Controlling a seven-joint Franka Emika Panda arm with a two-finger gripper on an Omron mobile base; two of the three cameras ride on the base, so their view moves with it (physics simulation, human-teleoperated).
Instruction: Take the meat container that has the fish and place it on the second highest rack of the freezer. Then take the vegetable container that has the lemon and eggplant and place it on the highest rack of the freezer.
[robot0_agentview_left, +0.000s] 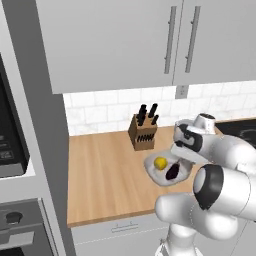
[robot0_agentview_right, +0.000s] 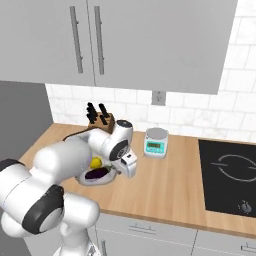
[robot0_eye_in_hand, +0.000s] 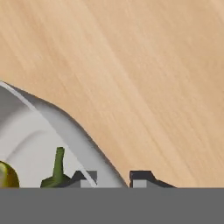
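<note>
The vegetable container (robot0_agentview_left: 150, 168) is a shallow white-grey bowl resting on the wooden counter (robot0_agentview_left: 105, 175). It holds a yellow lemon (robot0_agentview_left: 160, 162) and a dark purple eggplant (robot0_agentview_left: 172, 171). My gripper (robot0_agentview_left: 185, 164) reaches down at the bowl's right rim. In the hand view my gripper (robot0_eye_in_hand: 113, 177) straddles the container's wall (robot0_eye_in_hand: 65, 127), one fingertip (robot0_eye_in_hand: 86, 177) inside and the other outside, pressed close against it. The eggplant's green stem (robot0_eye_in_hand: 58, 165) and the lemon's edge (robot0_eye_in_hand: 6, 176) lie just inside. From the right base view the container (robot0_agentview_right: 90, 180), lemon (robot0_agentview_right: 95, 162) and eggplant (robot0_agentview_right: 96, 174) sit beside my gripper (robot0_agentview_right: 115, 171).
A wooden knife block (robot0_agentview_left: 142, 131) stands at the back against the tiled wall. A small kitchen scale (robot0_agentview_right: 156, 142) sits to the right of the bowl, and a black cooktop (robot0_agentview_right: 230, 175) lies further right. Wall cabinets (robot0_agentview_left: 125, 40) hang overhead. A tall oven column (robot0_agentview_left: 20, 165) borders the counter's left end.
</note>
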